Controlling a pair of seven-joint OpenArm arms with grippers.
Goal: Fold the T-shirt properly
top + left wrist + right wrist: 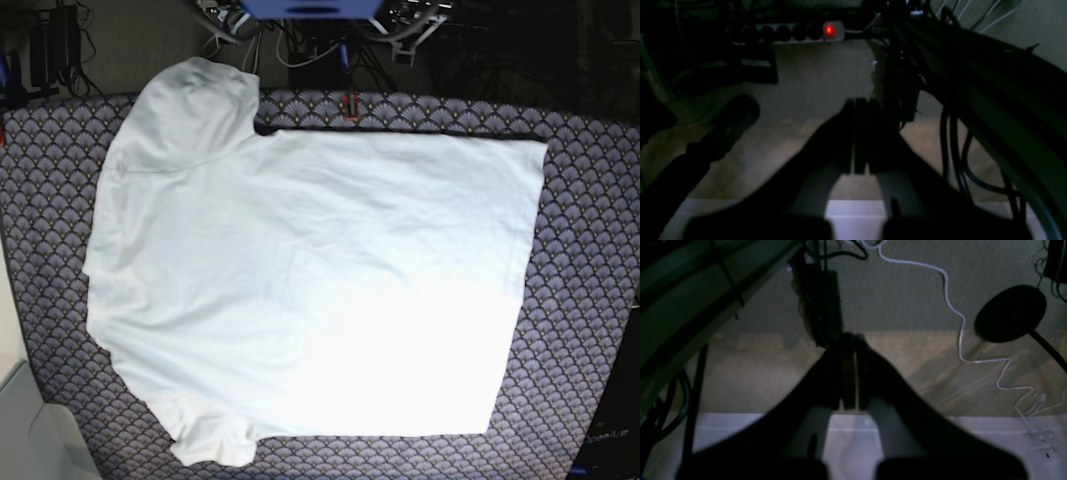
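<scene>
Both wrist views are dim, with near-black shapes blurred at lower centre; a red light [829, 30] glows at upper left in the left one. The base view is brighter: the shirt [320, 280] washes out toward lower centre, while the top corners sink into darkness.

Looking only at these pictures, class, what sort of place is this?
Probably a robotics lab or workshop: a white T-shirt lies spread on a scale-patterned cloth before the robot, with a power strip and a loose white cable nearby.
</scene>
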